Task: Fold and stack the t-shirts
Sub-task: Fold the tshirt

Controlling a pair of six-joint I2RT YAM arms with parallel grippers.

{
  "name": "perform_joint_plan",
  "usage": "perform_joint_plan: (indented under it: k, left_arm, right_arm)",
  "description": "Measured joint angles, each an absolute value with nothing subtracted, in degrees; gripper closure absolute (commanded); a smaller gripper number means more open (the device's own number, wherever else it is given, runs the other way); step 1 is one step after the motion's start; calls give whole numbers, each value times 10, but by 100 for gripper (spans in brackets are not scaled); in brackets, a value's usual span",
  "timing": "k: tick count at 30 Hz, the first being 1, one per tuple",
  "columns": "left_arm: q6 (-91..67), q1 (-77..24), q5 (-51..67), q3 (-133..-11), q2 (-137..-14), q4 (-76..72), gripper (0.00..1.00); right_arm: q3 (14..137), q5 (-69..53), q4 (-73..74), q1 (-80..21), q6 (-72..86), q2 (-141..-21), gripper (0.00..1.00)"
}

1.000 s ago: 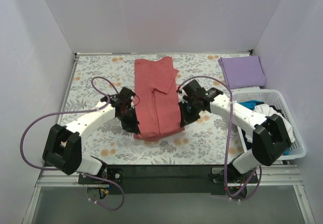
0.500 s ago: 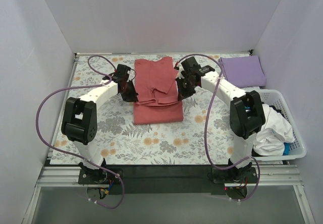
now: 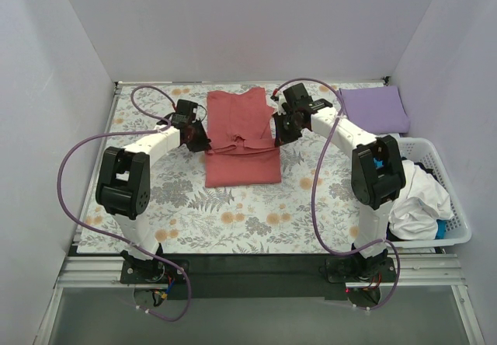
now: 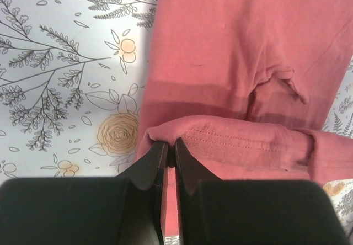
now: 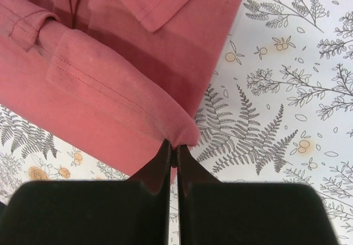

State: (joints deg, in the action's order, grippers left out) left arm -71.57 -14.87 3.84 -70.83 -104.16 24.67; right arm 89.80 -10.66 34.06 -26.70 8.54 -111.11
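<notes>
The left gripper (image 4: 168,145) is clamped on the left end of a rolled-over hem of the red tee (image 3: 242,139). The right gripper (image 5: 172,148) pinches the right end of the same fold. Both jaws are pressed tight, with only fabric between them. From above, the grippers sit at the tee's left and right edges, and the held fold lies across its middle. The tee rests on the floral cloth (image 3: 233,221), far centre. A purple tee (image 3: 373,109) lies folded at the far right corner, well apart. Nearer on the right, a white basket (image 3: 458,228) holds white and blue clothes.
</notes>
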Motion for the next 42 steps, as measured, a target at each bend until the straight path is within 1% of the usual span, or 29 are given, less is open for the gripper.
perform_joint_plan:
  k: [6,15,22,23,26,27,28,29,30,31,33,34,35,37,38,40,41,42]
  left_arm:
    - [-718,-140,39,-690,-1047,220,100]
    - [-718,-138,41,-691,-1093,191,100]
    - [-718,-138,40,-693,-1094,181,100]
    - [-718,-138,39,-693,-1094,179,99]
    - [-718,-138,37,-693,-1094,174,89]
    - [-717,-138,37,-693,-1094,173,87]
    - [-717,-138,37,-693,-1094,172,80]
    - [-715,-138,37,-693,-1094,171,76]
    - [-716,-138,35,-693,-1094,168,71]
    - [-716,-138,34,-693,-1093,166,62]
    - [-717,-138,30,-690,-1087,161,51]
    - [-719,-138,28,-687,-1079,160,45]
    - [-721,-138,24,-682,-1070,159,38]
    - [-728,-142,9,-668,-1040,159,35]
    - [-735,-145,-3,-658,-1019,158,35]
    - [-745,-158,-26,-642,-978,157,41]
    - [-756,-171,-41,-630,-951,155,51]
    - [-766,-186,-52,-619,-928,151,58]
  right_arm:
    - [898,-107,310,-267,86,-1115,99]
    - [891,-101,269,-266,85,-1152,99]
    - [883,-92,248,-262,86,-1162,99]
    - [883,-91,244,-261,86,-1163,98]
    - [882,-91,237,-260,86,-1167,93]
    - [882,-91,237,-260,86,-1167,85]
    - [881,-91,236,-260,87,-1167,79]
    - [879,-91,233,-260,88,-1167,74]
    - [878,-91,230,-260,87,-1167,62]
    - [876,-91,227,-260,88,-1167,59]
    - [872,-86,221,-260,89,-1166,51]
    - [867,-81,218,-262,90,-1163,51]
    - [861,-76,215,-263,90,-1157,51]
    - [847,-62,206,-268,92,-1138,50]
    - [838,-56,200,-273,93,-1126,50]
    - [822,-48,186,-289,95,-1099,53]
    - [811,-46,172,-299,98,-1084,55]
    - [803,-47,161,-307,101,-1074,64]
